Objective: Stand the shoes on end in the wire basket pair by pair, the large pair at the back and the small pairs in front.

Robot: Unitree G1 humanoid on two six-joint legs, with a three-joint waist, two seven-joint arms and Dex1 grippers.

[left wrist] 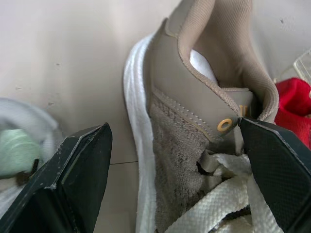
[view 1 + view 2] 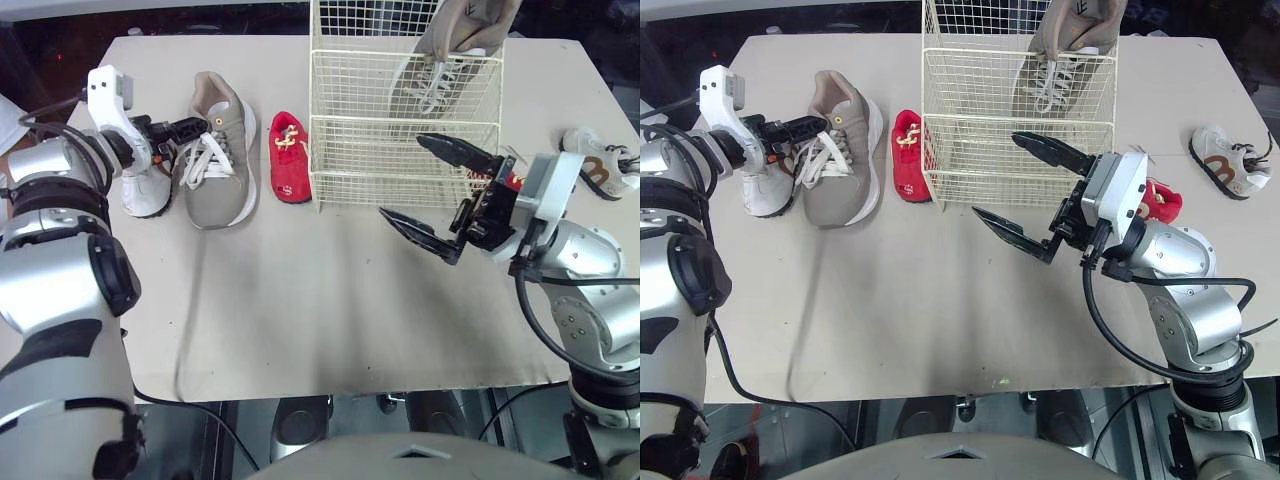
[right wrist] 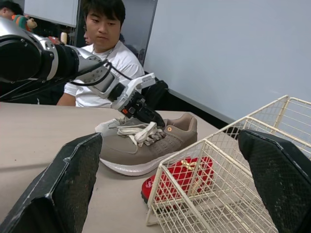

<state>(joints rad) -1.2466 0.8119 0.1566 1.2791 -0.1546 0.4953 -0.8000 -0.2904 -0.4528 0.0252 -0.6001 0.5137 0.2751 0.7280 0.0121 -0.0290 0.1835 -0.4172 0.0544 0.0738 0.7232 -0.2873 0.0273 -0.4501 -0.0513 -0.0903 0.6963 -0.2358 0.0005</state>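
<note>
Six shoes logged: two large, four small.
Container: cream wire basket (image 2: 345, 180) at the far edge of the beige table (image 2: 320, 300). One large taupe sneaker (image 2: 440, 70) stands on end in its back compartment, and the front compartment is not yet filled.
Item in hand: second large taupe sneaker with white laces (image 2: 215, 160), lying on its sole well left of the basket.
Left gripper (image 2: 188, 130): fingers spread, straddling that shoe's side wall near the collar, with nothing clamped.
Right gripper (image 2: 405, 176): fingers wide apart, hanging in front of the basket and carrying nothing.
Small stock: one red toddler shoe (image 2: 290, 158) just left of the basket and its mate (image 2: 1160, 198) on the basket's right. One white shoe with a brown mark (image 2: 600, 170) is far right, and one plain white shoe (image 2: 145, 195) sits beside the lying sneaker.
Step judged: seize the lying sneaker to pair it at the back.
Handling advice: close on the stiff collar wall rather than on loose laces. Lift clear of the red shoe, tip the sneaker on end, and lower it beside its mate.
Obscured: the plain white shoe is partly under the left arm. The second red shoe is largely behind the right arm. The basket sneaker's top is cut by the frame edge. Whether a finger touches the tongue cannot be told.
Bystander: seated person in a white shirt (image 3: 85, 99) beyond the table.
</note>
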